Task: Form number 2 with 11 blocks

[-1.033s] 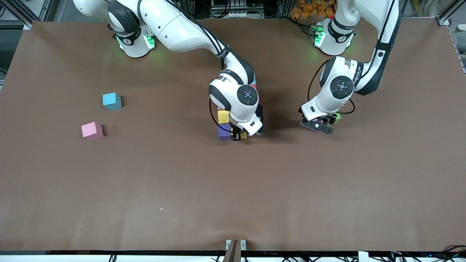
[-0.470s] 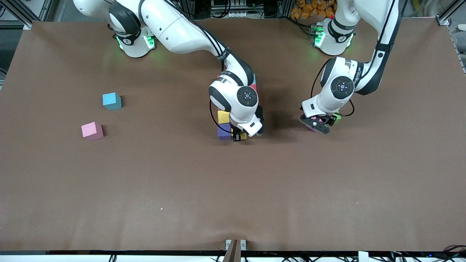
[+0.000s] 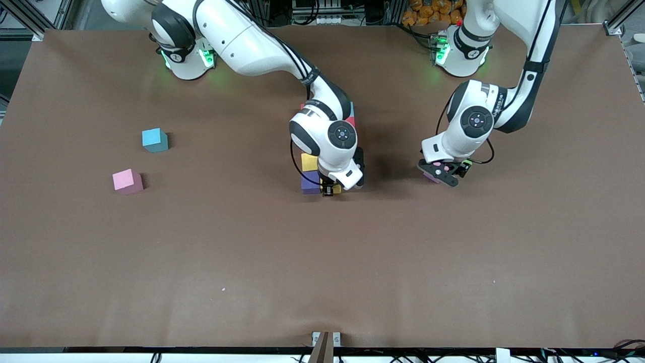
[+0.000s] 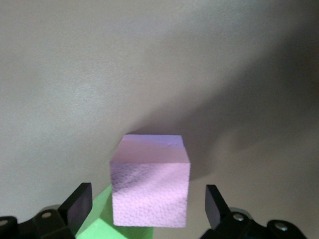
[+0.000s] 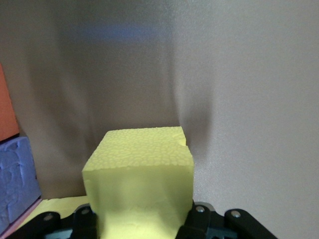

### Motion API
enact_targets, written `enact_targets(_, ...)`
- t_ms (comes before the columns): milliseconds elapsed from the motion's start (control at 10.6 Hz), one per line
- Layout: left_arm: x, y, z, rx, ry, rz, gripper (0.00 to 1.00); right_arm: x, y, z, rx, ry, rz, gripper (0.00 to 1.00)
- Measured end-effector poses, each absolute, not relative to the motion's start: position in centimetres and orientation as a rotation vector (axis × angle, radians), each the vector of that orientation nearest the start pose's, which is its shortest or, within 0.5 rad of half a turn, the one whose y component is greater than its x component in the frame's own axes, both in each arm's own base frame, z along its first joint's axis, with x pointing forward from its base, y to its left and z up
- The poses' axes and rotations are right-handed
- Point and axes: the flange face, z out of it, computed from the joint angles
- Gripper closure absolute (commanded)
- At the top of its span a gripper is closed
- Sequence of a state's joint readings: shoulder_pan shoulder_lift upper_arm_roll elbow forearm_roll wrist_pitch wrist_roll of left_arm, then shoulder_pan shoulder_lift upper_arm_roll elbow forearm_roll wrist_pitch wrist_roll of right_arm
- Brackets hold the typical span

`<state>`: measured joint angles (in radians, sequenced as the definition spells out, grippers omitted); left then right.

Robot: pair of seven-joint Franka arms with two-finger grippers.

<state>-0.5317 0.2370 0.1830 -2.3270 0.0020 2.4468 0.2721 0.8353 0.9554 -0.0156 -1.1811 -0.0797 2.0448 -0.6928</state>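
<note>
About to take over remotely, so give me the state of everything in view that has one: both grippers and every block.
Right gripper: shut on yellow block, at the partial digit.
Left gripper: open, straddling a pink block, not gripping.
Green cube: beside that pink block.
Loose pink block: resting on table, untouched.
Light blue block: resting on table, untouched.

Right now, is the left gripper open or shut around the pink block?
Open. In the left wrist view both fingers stand apart from the pink block, with table visible in the gaps.
</note>
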Motion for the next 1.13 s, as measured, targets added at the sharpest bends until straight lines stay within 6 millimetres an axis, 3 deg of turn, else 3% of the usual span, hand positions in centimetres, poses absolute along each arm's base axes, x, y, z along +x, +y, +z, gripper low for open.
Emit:
enact_targets(94, 47.9, -17.1, 23.0, -2.939, 0.951, 0.172, 0.0, 51.4, 54.9, 19.7, -2.295, -2.268, 0.14, 0.0)
enact_targets(470, 47.8, -17.2, 22.1, -2.934, 0.955, 0.174, 0.0, 51.3, 55.0, 19.7, -2.295, -2.269, 0.137, 0.0)
enact_targets(751, 47.7, -17.2, 21.3, -2.93, 0.955, 0.186, 0.0, 51.8, 55.4, 21.1, -2.3, -2.265, 0.095, 0.0)
enact_targets(1127, 47.6, -17.3, 20.5, -2.924, 0.96, 0.196, 0.19, 52.2, 55.2, 23.5, -2.337, -2.232, 0.097, 0.0)
